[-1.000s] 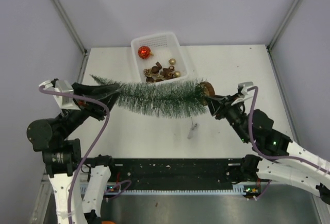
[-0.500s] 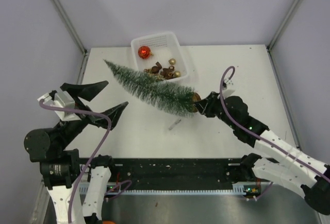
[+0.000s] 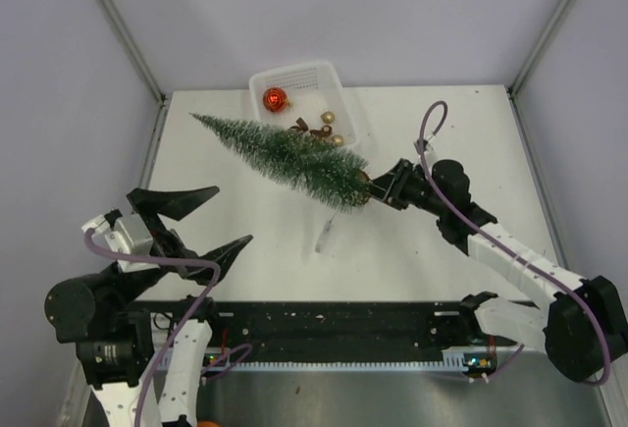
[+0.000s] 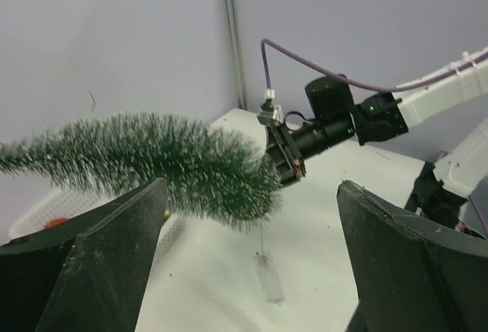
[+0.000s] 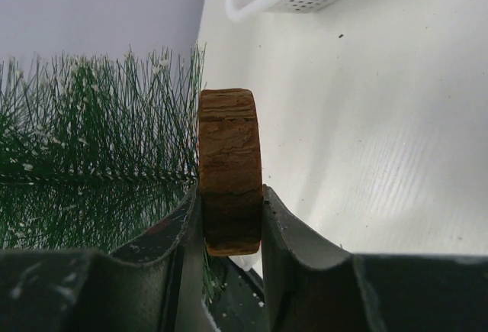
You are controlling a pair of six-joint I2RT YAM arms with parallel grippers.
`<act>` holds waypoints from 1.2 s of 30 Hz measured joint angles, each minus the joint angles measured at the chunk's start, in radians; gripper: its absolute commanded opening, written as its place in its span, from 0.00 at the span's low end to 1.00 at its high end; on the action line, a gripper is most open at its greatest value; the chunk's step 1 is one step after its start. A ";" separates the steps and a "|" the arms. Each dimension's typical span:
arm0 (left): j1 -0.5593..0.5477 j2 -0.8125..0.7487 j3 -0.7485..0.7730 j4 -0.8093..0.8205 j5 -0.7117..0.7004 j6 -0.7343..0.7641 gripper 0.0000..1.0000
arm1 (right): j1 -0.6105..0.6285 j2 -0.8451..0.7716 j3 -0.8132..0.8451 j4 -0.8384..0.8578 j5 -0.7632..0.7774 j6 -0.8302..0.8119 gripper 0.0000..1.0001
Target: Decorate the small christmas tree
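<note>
We hold the small christmas tree (image 3: 289,157) up over the table (image 3: 442,133), lying on its side, right by the white basket (image 3: 339,81). Our right gripper (image 3: 373,189) pinches its wooden base (image 5: 229,172). Our left gripper (image 3: 234,216) is wide open and holds nothing. We think the tree must stand up next, then get the red bauble (image 3: 275,100). We can read no words anywhere

The small christmas tree (image 3: 285,152) was dark green, frosted white; its disc base (image 5: 229,168), between the black right jaws, showed streaky brown grain. Beyond those jaws, a white perforated basket (image 3: 309,83) held a red bauble (image 3: 275,100) and gold baubles (image 3: 328,118).
</note>
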 measured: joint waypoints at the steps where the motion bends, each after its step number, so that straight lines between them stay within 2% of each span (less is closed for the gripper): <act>1: 0.000 -0.005 -0.013 -0.005 0.012 -0.004 0.99 | -0.021 0.019 0.000 0.026 -0.039 0.020 0.00; 8: 0.000 -0.008 -0.136 -0.069 0.024 0.014 0.99 | -0.072 0.141 0.057 0.158 -0.271 0.134 0.00; 12: 0.000 0.010 -0.248 0.033 0.005 -0.071 0.99 | -0.074 0.200 0.071 0.298 -0.421 0.229 0.00; 16: 0.000 0.131 -0.266 0.145 0.007 -0.159 0.99 | -0.074 0.246 0.070 0.422 -0.527 0.319 0.00; 24: 0.000 0.367 -0.175 0.502 0.126 -0.378 0.99 | -0.057 0.260 0.071 0.435 -0.597 0.349 0.00; 29: -0.014 0.397 -0.166 0.673 0.180 -0.470 0.99 | -0.019 0.309 0.089 0.407 -0.600 0.347 0.00; 36: -0.065 0.359 -0.171 0.756 0.253 -0.469 0.99 | 0.043 0.393 0.143 0.376 -0.588 0.346 0.00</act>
